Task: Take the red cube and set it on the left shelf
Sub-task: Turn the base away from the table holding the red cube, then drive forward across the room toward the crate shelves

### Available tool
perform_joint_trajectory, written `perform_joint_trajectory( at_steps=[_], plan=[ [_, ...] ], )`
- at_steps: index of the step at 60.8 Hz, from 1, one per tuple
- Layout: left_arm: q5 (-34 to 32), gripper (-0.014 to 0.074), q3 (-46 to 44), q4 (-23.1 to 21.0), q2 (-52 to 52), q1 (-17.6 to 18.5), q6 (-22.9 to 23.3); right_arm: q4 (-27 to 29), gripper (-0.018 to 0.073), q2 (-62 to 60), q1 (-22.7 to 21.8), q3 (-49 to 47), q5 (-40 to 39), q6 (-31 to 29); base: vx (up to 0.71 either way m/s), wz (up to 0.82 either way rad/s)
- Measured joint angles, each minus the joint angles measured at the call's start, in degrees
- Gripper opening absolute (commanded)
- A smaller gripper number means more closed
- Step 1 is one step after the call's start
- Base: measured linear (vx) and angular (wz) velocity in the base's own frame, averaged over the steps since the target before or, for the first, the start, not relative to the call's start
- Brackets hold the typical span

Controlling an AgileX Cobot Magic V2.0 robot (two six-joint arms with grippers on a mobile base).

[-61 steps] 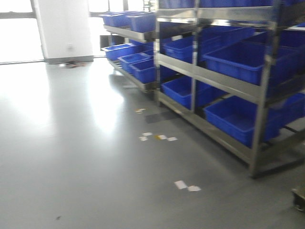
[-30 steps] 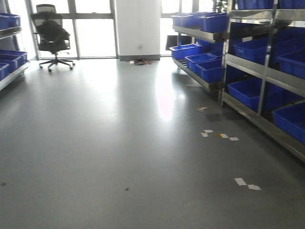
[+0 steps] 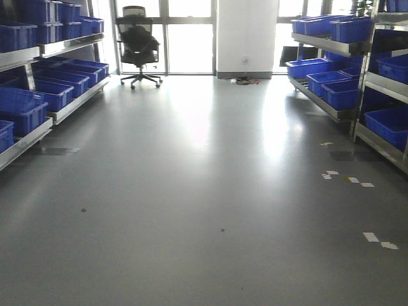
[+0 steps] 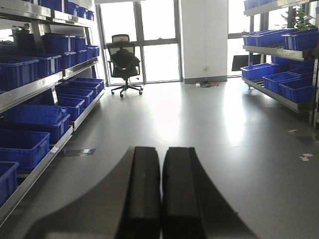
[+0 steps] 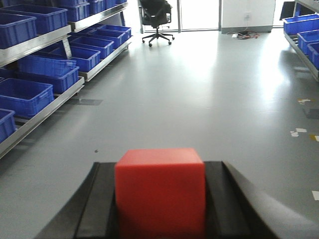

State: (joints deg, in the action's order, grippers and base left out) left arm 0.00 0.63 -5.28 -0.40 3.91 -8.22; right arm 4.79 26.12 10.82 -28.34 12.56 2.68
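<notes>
The red cube [image 5: 160, 194] fills the lower middle of the right wrist view, clamped between the two black fingers of my right gripper [image 5: 159, 167], which is shut on it above the grey floor. My left gripper [image 4: 161, 149] is shut with its black fingers pressed together and nothing between them. The left shelf [image 3: 69, 46], a stainless-steel rack with dark-blue crates, runs along the left wall. The same left shelf [image 4: 35, 85] shows in the left wrist view, and the left shelf [image 5: 37, 44] lies left of the cube, well apart from it. Neither gripper shows in the front view.
A second steel rack [image 3: 331, 46] with blue crates lines the right side. A black office chair [image 3: 139, 41] stands at the far windows beside a white pillar [image 3: 246, 35]. White paper scraps [image 3: 347, 178] lie on the grey floor [image 3: 204, 210] at the right.
The front view has swung to the left. The right rack slid to the frame's right edge, the chair moved toward the centre, and the left shelf came into view.
</notes>
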Motion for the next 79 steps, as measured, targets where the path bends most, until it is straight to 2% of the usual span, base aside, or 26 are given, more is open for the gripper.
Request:
perform_joint_trajectory(
  at_steps=[51, 79],
  plan=[
    [0.0, 0.0106, 0.0, 0.0, 0.0, 0.0, 0.0, 0.0, 0.0049, 0.0, 0.0, 0.0, 0.0, 0.0, -0.31, 0.07],
    [0.0, 0.0106, 0.0, 0.0, 0.0, 0.0, 0.0, 0.0, 0.0049, 0.0, 0.0, 0.0, 0.0, 0.0, -0.07, 0.03]
  ],
)
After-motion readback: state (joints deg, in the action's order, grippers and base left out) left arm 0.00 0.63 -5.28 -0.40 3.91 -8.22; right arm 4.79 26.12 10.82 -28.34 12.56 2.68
